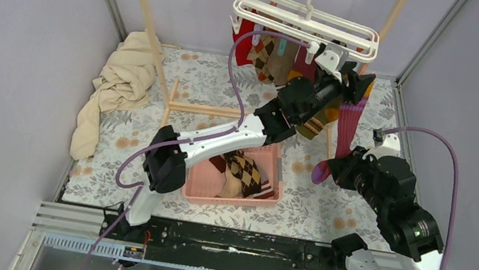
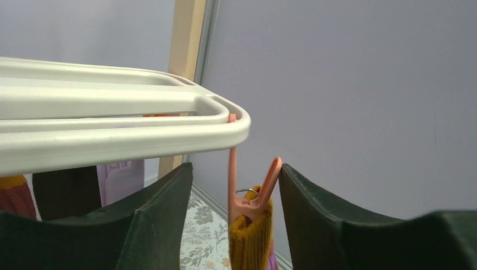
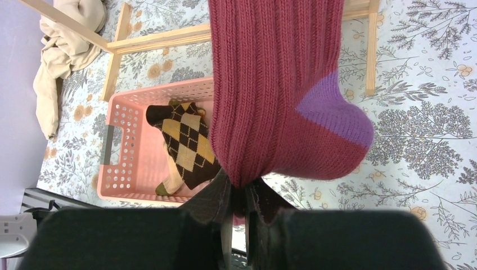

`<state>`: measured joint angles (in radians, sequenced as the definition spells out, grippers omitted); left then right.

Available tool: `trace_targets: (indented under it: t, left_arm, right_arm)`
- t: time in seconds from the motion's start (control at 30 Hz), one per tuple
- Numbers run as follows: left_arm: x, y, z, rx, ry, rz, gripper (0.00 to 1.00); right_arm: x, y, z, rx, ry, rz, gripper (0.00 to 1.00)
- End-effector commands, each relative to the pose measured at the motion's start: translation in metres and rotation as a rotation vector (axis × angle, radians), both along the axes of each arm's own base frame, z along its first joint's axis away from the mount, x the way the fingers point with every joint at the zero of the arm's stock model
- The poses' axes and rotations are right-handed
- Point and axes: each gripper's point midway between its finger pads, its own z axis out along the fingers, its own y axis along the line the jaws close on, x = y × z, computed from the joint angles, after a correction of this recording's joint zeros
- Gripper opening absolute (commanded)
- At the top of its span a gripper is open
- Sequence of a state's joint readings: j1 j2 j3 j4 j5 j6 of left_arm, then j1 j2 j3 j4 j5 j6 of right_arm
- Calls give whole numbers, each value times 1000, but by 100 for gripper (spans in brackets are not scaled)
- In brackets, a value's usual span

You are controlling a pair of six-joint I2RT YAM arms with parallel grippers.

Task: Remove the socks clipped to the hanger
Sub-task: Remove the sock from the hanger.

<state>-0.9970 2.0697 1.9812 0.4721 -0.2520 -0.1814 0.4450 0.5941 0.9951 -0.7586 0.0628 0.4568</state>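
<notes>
Left hand [image 2: 235, 174] open, fingers flanking orange clip [image 2: 256, 197] on hanger [image 2: 112, 135]; clip bites mustard sock [image 2: 250, 239]; right hand [image 3: 239, 197] pinched shut on maroon sock [image 3: 270, 84], over worktop [image 3: 427, 140].

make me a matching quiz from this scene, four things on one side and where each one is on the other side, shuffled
Things
1. maroon sock with purple heel
2. brown argyle sock
3. orange clip
4. beige cloth

Places
a. heaped at the left edge of the floral mat
b. pinched at its lower end by the right gripper
c. under a corner of the white hanger, clamped on a mustard cuff
d. lying in the pink basket

Pairs: 1-b, 2-d, 3-c, 4-a
</notes>
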Motion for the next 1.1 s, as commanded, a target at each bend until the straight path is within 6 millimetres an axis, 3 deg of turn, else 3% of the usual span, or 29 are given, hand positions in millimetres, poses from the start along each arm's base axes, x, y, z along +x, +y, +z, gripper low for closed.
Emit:
trace_targets:
  t: [0.0,0.37,0.57,0.8,0.87,1.0,1.07]
  left_arm:
    - [4,4,15,-46,-54,0,62]
    - [6,7,13,-44,-51,-4,49]
    - [4,10,13,-35,-53,-4,31]
    - [3,13,12,-27,-47,-1,28]
    - [1,17,12,-22,-44,0,35]
    - [-8,23,10,-7,-39,-23,71]
    - [-13,25,8,4,-32,-41,78]
  right_arm:
    - [3,4,6,12,-27,16,0]
    - [3,5,0,7,-21,23,0]
    - [5,7,-2,6,-18,29,0]
    - [7,10,-3,9,-17,43,0]
    - [7,14,1,21,-27,59,0]
    - [8,24,7,40,-39,111,0]
    - [10,27,11,39,-42,126,0]
